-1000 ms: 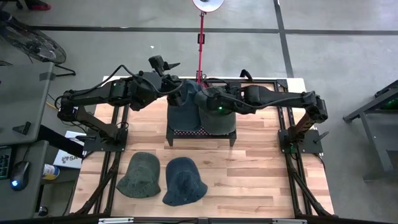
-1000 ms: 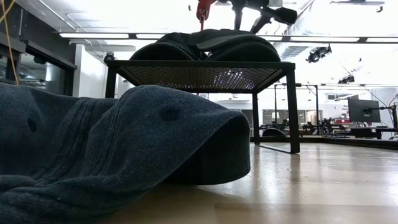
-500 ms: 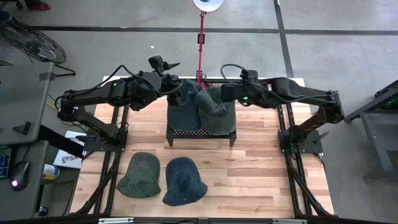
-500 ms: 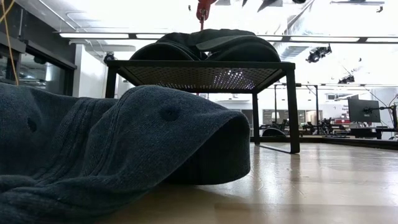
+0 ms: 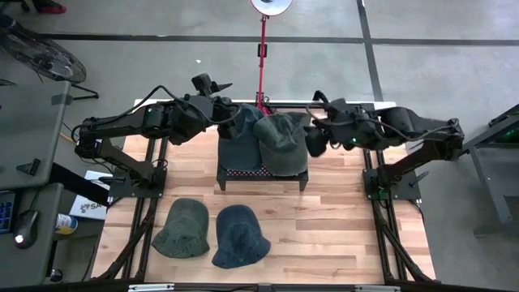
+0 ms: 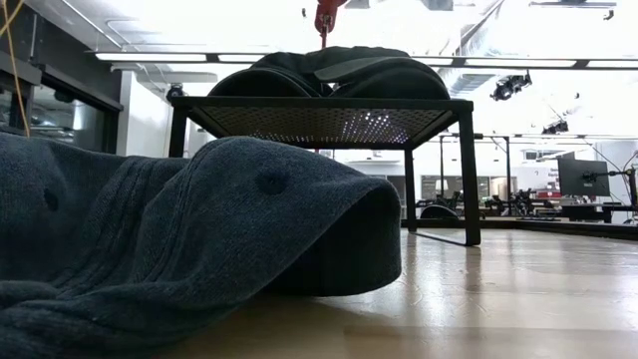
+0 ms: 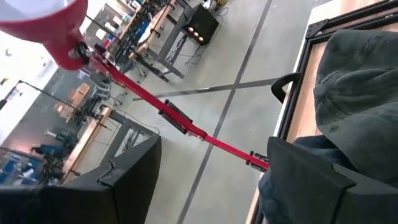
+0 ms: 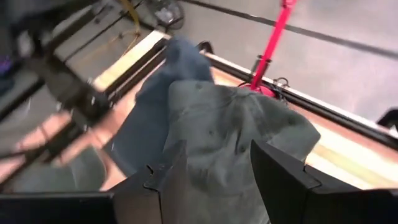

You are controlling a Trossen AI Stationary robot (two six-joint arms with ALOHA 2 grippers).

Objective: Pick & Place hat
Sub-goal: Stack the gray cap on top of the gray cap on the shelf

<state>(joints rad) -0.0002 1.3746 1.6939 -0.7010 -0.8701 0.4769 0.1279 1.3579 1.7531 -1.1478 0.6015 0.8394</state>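
A black mesh stand (image 5: 263,172) at the table's far middle carries a blue hat (image 5: 238,146) and, on its right, a green hat (image 5: 282,144); in the low view both lie as dark mounds (image 6: 329,68) on its top. Another green hat (image 5: 182,229) and another blue hat (image 5: 239,236) lie flat on the wood near the front edge. My left gripper (image 5: 233,122) (image 7: 214,149) stands open at the far left edge of the stand's blue hat. My right gripper (image 5: 315,144) (image 8: 214,168) hangs open in the air right of the stand's green hat (image 8: 230,137), apart from it. My left gripper has one finger (image 7: 311,180) right over the far edge of the stand's blue hat (image 7: 280,199). Whether the finger touches the cloth cannot be told. Nothing lies between its two fingers.
A red pole (image 5: 262,57) with a lamp stands just behind the stand. The front blue hat fills the near left of the low view (image 6: 189,249). Bare wood (image 5: 340,227) lies at the table's right and front right.
My right gripper has drawn back from over the stand's green hat toward the table's right edge and risen, rolling as it went. The green hat stays on the stand.
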